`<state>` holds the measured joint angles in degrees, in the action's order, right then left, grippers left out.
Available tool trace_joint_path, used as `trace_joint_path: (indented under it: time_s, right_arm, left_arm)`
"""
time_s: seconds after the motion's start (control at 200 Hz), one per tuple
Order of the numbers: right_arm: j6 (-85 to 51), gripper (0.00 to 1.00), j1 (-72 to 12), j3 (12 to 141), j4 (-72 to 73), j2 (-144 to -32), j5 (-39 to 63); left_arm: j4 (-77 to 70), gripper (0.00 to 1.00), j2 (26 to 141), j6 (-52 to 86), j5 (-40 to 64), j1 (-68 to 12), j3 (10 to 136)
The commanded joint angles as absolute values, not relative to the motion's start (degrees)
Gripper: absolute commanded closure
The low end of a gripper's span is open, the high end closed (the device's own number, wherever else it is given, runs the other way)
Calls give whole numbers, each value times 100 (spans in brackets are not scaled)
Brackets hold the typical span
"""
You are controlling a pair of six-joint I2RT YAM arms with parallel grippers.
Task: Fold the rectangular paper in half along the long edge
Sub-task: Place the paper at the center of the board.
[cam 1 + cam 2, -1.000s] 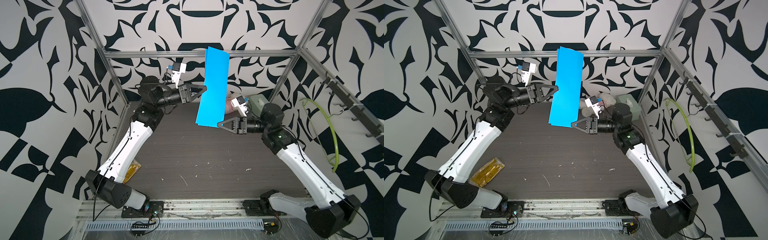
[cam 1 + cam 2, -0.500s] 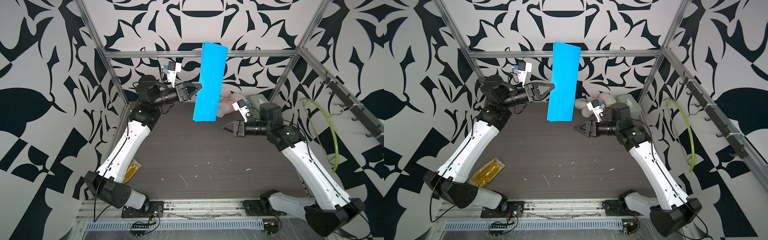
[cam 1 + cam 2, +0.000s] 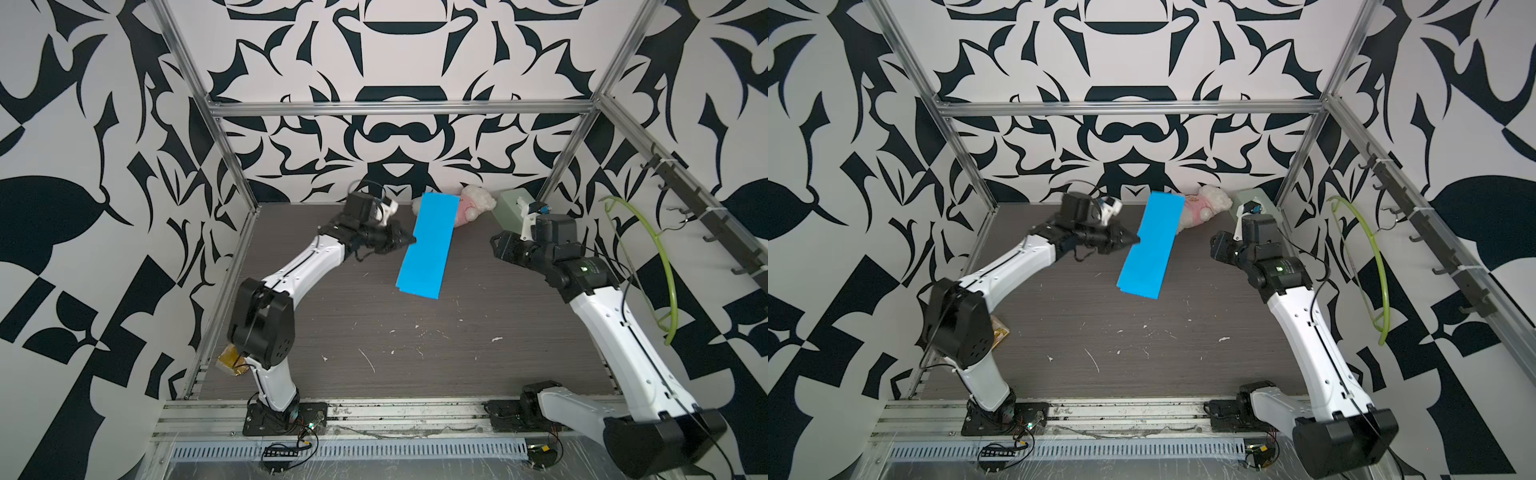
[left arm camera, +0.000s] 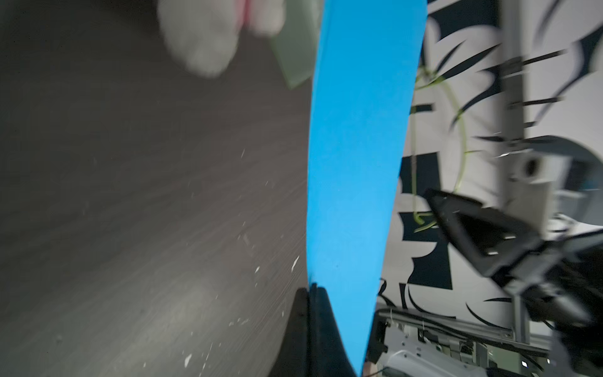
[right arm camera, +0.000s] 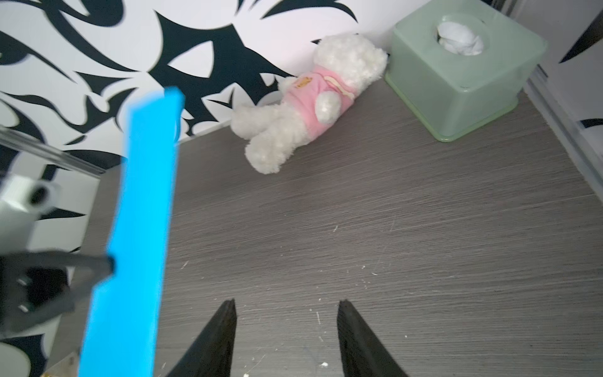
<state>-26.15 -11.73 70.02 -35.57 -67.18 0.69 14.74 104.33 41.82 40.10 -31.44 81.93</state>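
The rectangular paper (image 3: pixel 428 245) (image 3: pixel 1148 249) is a long, narrow, bright blue sheet held tilted over the back middle of the table. My left gripper (image 3: pixel 412 241) (image 3: pixel 1137 240) (image 4: pixel 311 289) is shut on the middle of its left long edge. In the left wrist view the paper (image 4: pixel 355 147) runs away from the closed jaws. I cannot tell whether its lower end touches the table. My right gripper (image 3: pixel 496 245) (image 3: pixel 1216 249) (image 5: pixel 287 302) stands open and empty to the right, clear of the paper (image 5: pixel 137 228).
A white plush toy in a pink shirt (image 3: pixel 473 205) (image 5: pixel 310 107) and a pale green tissue box (image 3: pixel 513 208) (image 5: pixel 463 75) lie against the back wall. A green hoop (image 3: pixel 665 266) hangs at the right. A yellow packet (image 3: pixel 230 357) lies front left.
The right gripper let go of the paper's lower corner, opened and drew back to the right. The left arm brought the paper down from high up toward the table.
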Motion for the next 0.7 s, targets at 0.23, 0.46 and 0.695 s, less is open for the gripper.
trace_joint_path:
  time_s: [0.23, 0.46, 0.695]
  right_arm:
    - [-2512, 49, -2219, 7120, -3741, -7609, -2081]
    - [-2488, 1, -2276, 7014, -3878, -7785, -2367]
    - [-2542, 1, -2276, 6565, -3619, -7121, -3274]
  left_arm:
    - [3647, 100, 11331, 3761, 3136, -3389, 7845]
    - [4395, 57, 11605, 3520, 1559, -3382, 8217]
    - [3976, 1, 10452, 3489, 191, -3350, 7745]
